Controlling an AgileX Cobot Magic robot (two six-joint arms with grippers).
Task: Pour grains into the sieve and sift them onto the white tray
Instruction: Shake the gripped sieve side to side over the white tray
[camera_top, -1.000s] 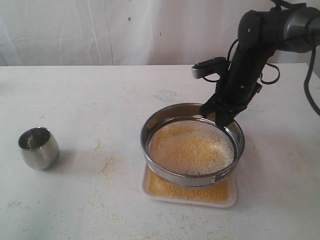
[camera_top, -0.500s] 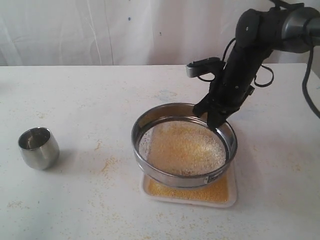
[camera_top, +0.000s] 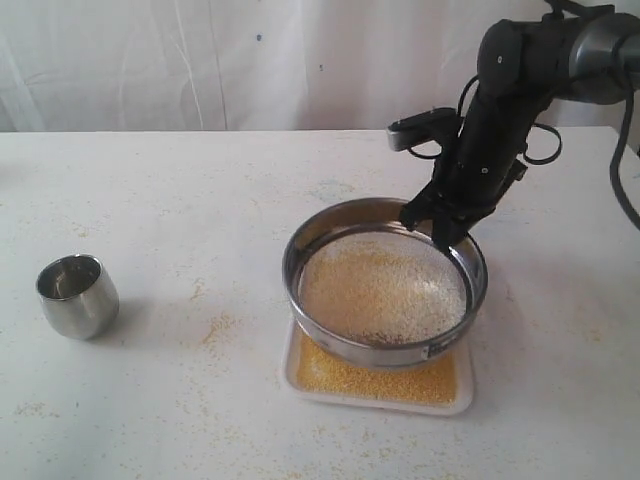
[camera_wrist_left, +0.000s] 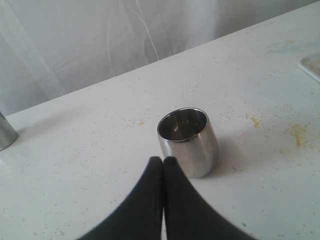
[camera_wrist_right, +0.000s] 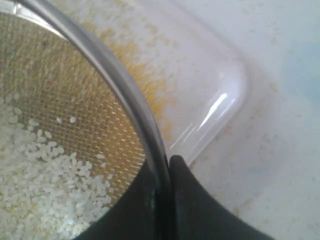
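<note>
the grains (camera_top: 385, 285) lie in the sieve (camera_top: 350, 347), finer gold already fallen onto the white tray (camera_top: 455, 402) beneath. the right gripper (camera_top: 445, 235) pinches the rim at two o'clock; short, level shakes centred over the tray would suit. the left gripper (camera_wrist_left: 162, 167) is closed and empty by the steel cup (camera_top: 77, 295).

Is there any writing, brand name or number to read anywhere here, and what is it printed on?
No text can be read in any view.
Small dark label on the side of the wide round stainless-steel sieve: too small and blurred to read.
Small rounded steel cup: no marking shows.
</note>
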